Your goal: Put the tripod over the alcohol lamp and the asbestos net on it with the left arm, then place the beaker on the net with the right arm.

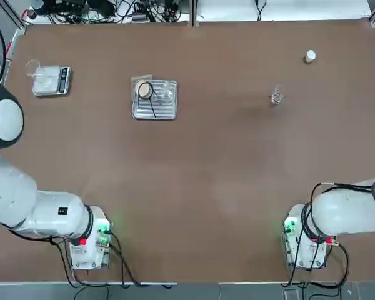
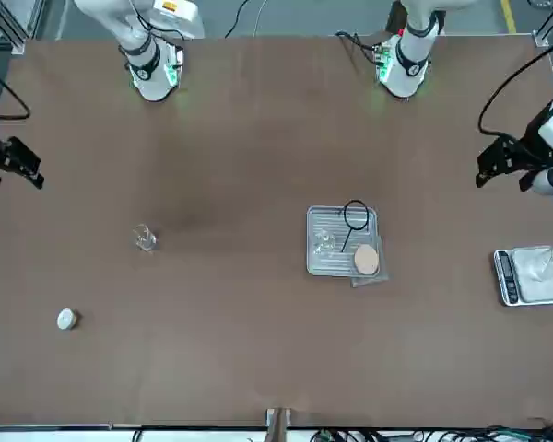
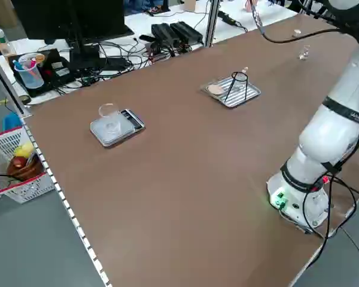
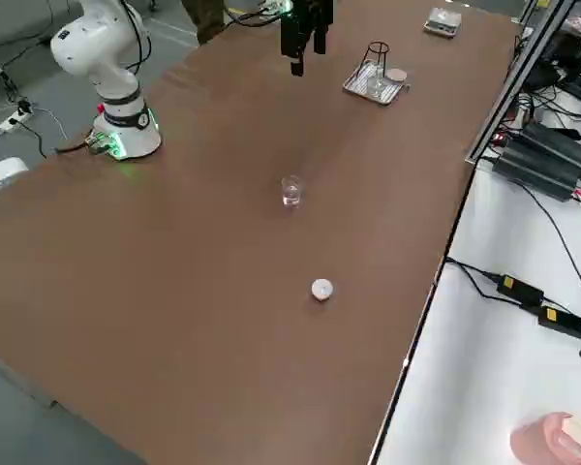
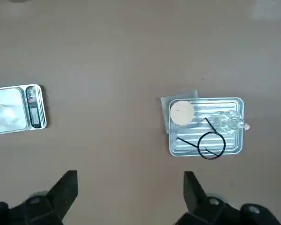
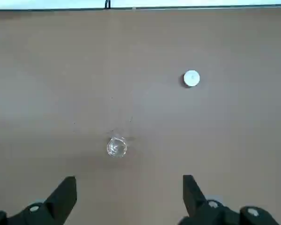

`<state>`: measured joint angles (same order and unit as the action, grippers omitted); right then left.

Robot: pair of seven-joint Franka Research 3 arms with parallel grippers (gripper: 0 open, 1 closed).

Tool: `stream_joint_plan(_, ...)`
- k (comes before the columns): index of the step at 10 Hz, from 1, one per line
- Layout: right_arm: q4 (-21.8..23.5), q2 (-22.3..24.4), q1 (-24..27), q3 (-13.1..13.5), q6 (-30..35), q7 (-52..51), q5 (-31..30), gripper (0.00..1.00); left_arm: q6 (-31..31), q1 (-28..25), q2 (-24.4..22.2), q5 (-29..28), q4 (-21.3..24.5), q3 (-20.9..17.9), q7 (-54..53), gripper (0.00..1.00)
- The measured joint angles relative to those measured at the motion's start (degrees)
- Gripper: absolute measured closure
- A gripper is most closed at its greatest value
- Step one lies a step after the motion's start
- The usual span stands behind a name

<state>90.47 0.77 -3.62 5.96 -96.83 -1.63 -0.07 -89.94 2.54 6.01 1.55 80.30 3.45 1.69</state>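
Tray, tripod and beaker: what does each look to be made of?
Tray: ribbed, shiny silver, likely metal, going by its glare. Tripod: thin black ring and legs, probably wire or steel rod, dull finish. Beaker: clear and see-through with bright glints, so glass or clear plastic; the look cannot tell which.

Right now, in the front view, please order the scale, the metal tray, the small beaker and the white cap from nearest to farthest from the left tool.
1. Scale, at the robot's left edge, close to the left tool.
2. Metal tray, left of the table's middle.
3. Small beaker, on the robot's right half.
4. White cap, farther right, beyond the beaker.
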Motion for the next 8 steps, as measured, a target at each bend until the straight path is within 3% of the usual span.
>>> stream_joint_plan(5, 0.0, 0.0, 0.0, 0.0, 0.1, 0.0, 0.0, 0.00, 0.0, 0.4, 0.0, 1.1, 0.1, 0.9, 0.6, 0.01)
stream_joint_plan(8, 0.1, 0.0, -0.1, -0.2, 0.4, 0.0, 0.0, 0.00, 0.0, 0.8, 0.7, 1.9, 0.6, 6.5, 7.2, 0.00)
